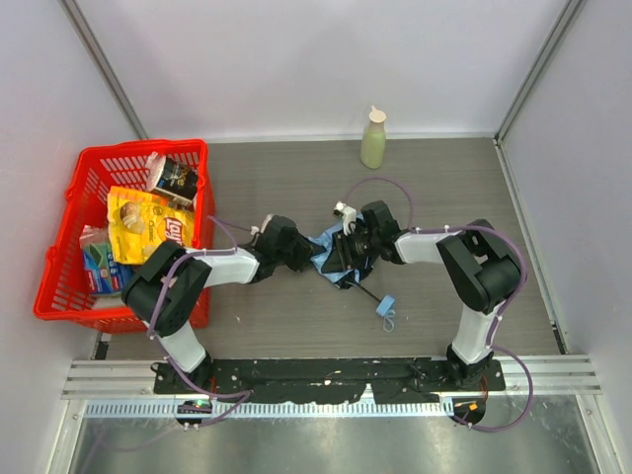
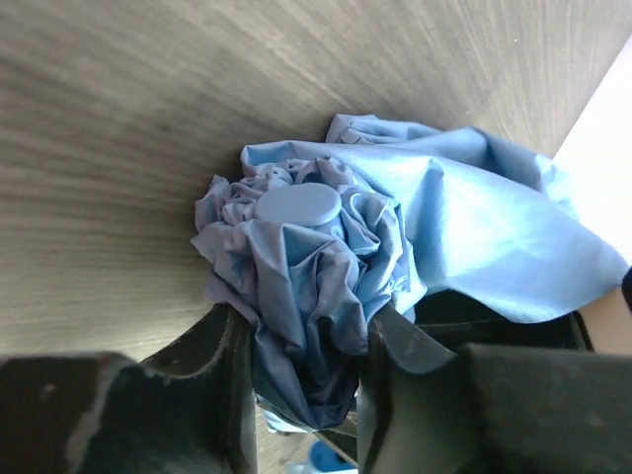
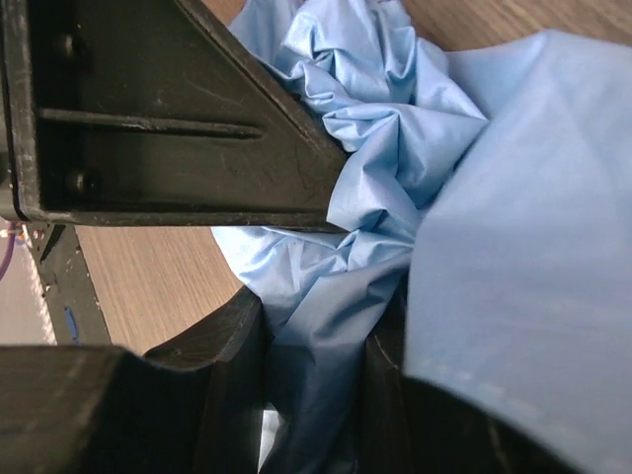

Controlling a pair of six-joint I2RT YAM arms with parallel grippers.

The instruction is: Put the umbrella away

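Observation:
The umbrella (image 1: 330, 254) is a bunch of sky-blue fabric in the middle of the table, with its thin black shaft running to the small light-blue handle (image 1: 385, 305) and strap nearer me. My left gripper (image 1: 302, 253) is shut on the bunched top end of the fabric (image 2: 306, 267), whose round blue cap shows just beyond the fingers. My right gripper (image 1: 348, 249) is shut on a fold of the same fabric (image 3: 346, 296) from the other side. The two grippers are close together over the umbrella.
A red basket (image 1: 59, 267) with snack bags and boxes stands at the left, beside my left arm. A pale green bottle (image 1: 373, 139) stands at the back of the table by the wall.

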